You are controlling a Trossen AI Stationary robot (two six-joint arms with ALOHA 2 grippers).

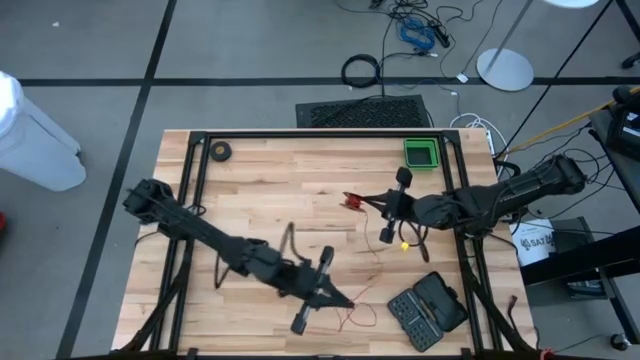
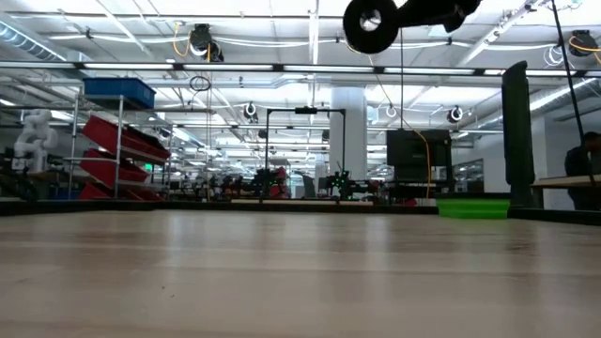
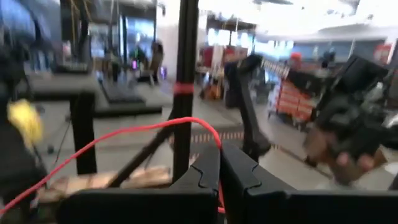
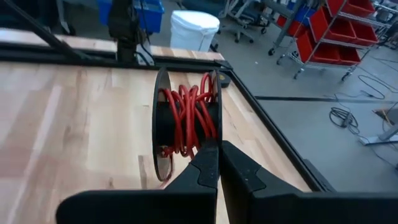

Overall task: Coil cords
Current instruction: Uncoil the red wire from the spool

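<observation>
The thin red cord [image 3: 124, 134] runs from my left gripper [image 3: 219, 155], which is shut on it near the table's front middle [image 1: 347, 300]. More of the cord hangs in loose loops above the wood [image 1: 362, 312]. The small black reel [image 4: 186, 124], wound with red cord, is held above the table's middle [image 1: 352, 203] by my right gripper [image 4: 219, 152], which is shut on it. In the low view the reel [image 2: 371, 23] shows as a black disc high above the tabletop. My left gripper pinches the red cord [image 3: 217, 144] between its two fingertips, the fingers about level. The cord arches away from the tips in a slack curve, and a short stretch [image 3: 221, 200] shows in the slit between the fingers. My right gripper holds the reel by the rim of one flange [image 4: 216, 134], pinched between its two fingers. The fingers come at it roughly level from the table's right. The reel stands on edge, lifted clear of the wood.
A green bin [image 1: 421, 153] stands at the far edge. A black tape roll [image 1: 220, 151] lies at the far left. An open black case of bits [image 1: 428, 308] lies at the near right. A small yellow piece [image 1: 405, 245] is on the right arm.
</observation>
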